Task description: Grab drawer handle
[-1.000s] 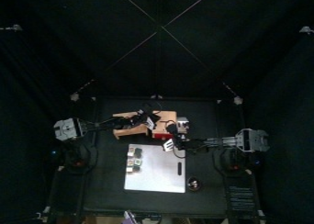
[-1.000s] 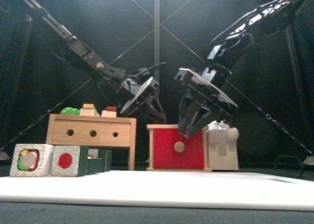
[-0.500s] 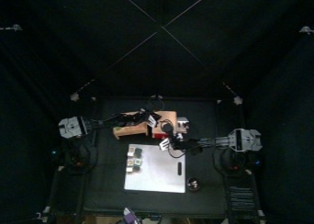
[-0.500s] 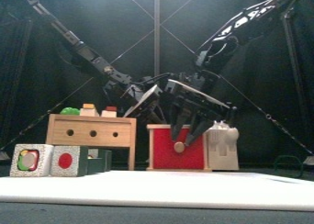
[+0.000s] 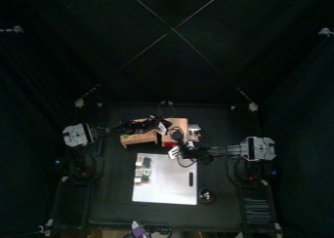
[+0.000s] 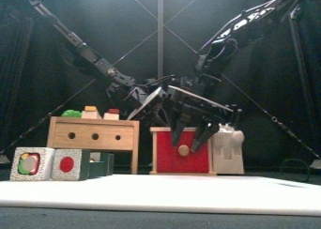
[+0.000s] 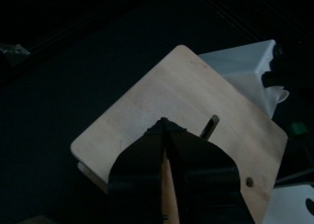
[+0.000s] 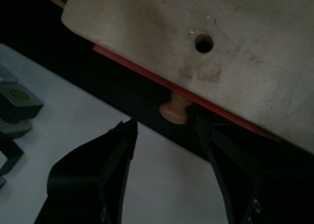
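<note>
Clearly, in the front view, two small picture cubes (image 6: 48,163) stand farthest left. Just beside them, at their two o'clock, is a pale wooden box (image 6: 94,134) with three round holes in its face and small coloured toys on top.

The left gripper (image 6: 148,94) hangs at about one o'clock from that box, above the gap between it and the red drawer front (image 6: 166,158). From its own wrist camera it points at a pale wooden board (image 7: 185,90); I cannot tell whether it is open or closed on anything.

The drawer handle (image 8: 175,109), a small round wooden knob, sticks out of the middle of the red front, near the table's centre. The right gripper (image 8: 166,128) reaches down to it from one o'clock with its jaws spread wide, one on each side of the knob, holding nothing.

A white object (image 6: 227,148) stands touching the drawer at its three o'clock.
</note>
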`<state>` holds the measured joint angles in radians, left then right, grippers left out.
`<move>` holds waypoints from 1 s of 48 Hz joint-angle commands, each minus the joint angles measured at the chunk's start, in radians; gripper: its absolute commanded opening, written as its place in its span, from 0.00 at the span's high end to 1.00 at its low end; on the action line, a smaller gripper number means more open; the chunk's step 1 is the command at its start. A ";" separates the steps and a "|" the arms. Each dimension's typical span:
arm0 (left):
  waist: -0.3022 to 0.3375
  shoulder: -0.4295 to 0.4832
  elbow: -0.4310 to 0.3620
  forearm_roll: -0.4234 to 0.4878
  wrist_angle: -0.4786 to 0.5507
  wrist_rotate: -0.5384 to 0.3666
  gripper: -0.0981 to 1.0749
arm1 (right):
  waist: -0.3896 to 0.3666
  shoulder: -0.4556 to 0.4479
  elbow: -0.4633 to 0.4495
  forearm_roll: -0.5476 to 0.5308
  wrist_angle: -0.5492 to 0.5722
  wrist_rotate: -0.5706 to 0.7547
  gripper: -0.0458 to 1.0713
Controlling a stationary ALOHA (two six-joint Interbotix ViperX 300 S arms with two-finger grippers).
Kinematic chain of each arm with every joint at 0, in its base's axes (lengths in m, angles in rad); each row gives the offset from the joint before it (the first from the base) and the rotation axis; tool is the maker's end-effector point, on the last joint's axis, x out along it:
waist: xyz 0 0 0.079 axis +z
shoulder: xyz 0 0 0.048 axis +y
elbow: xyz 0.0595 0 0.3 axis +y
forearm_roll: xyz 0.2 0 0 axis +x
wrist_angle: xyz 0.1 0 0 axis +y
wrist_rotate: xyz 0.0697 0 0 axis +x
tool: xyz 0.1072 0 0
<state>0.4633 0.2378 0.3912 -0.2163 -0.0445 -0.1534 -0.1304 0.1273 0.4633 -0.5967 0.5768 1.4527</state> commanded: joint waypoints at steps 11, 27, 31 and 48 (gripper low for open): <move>0.005 -0.002 0.000 0.000 0.015 0.000 0.57 | 0.026 0.023 -0.089 0.063 0.123 0.110 0.17; 0.009 -0.008 0.003 0.002 0.020 0.002 0.57 | 0.195 0.055 -0.137 -0.244 0.308 0.534 0.17; 0.009 -0.008 0.003 0.002 0.020 0.002 0.57 | 0.196 0.074 -0.137 -0.245 0.311 0.566 0.17; 0.009 -0.005 0.006 0.003 0.025 0.002 0.57 | 0.195 0.132 -0.176 -0.233 0.405 0.580 0.17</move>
<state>0.4648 0.2332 0.3927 -0.2163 -0.0368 -0.1519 0.0660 0.2746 0.3191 -0.8176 0.9664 2.0310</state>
